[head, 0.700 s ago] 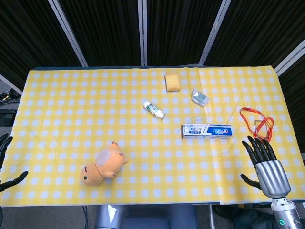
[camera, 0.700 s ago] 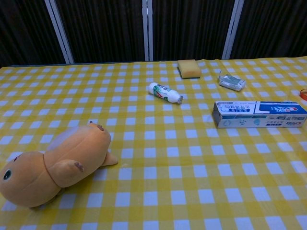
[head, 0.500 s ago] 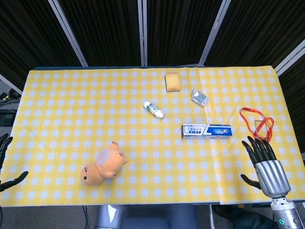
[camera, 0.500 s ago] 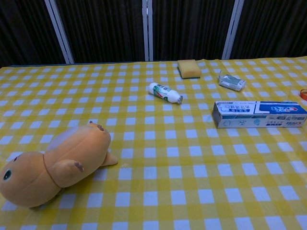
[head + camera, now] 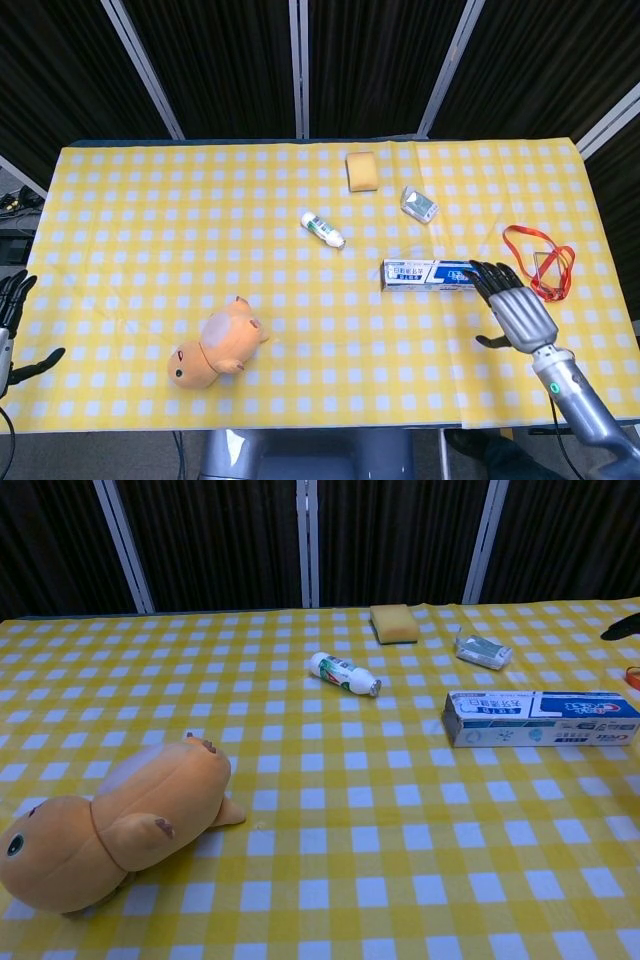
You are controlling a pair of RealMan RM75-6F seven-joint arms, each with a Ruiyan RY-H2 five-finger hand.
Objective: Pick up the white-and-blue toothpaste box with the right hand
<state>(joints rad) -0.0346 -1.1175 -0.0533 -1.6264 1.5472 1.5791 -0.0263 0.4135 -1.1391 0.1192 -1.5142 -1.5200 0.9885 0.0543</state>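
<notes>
On yellow-checked tablecloth (image 5: 150, 210), before dark curtains (image 5: 220, 60): toothpaste box (image 5: 432, 273); right hand (image 5: 512, 305) above, fingers spread, empty.

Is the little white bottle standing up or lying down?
Lying down. The small white bottle rests on its side on the yellow checked tablecloth, its cap end pointing toward the white-and-blue toothpaste box.

The right hand (image 5: 515, 308) covers the toothpaste box's (image 5: 425, 273) right end; contact cannot be told.
</notes>
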